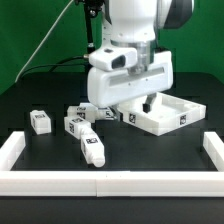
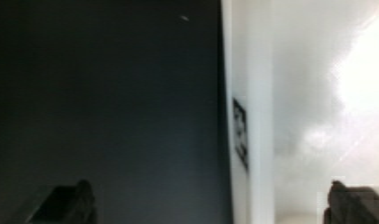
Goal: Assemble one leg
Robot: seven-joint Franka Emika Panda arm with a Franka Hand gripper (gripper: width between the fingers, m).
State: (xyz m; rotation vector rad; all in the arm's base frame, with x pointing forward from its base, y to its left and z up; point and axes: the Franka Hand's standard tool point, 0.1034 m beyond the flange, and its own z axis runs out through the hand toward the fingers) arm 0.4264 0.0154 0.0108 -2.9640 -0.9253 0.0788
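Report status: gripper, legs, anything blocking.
Gripper open, empty, over panel edge. Legs loose on table, none held. Nothing seen between gripper and legs.

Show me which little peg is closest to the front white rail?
The leg lying alone, right beside the front rail; the rest sit farther back.

The arm [image 1: 135, 22] was held upright, with the wrist [image 1: 130, 72] pointed downward. The gripper [image 2: 212, 205] was seen spread wide, its two fingertips [image 2: 65, 205] set well apart.
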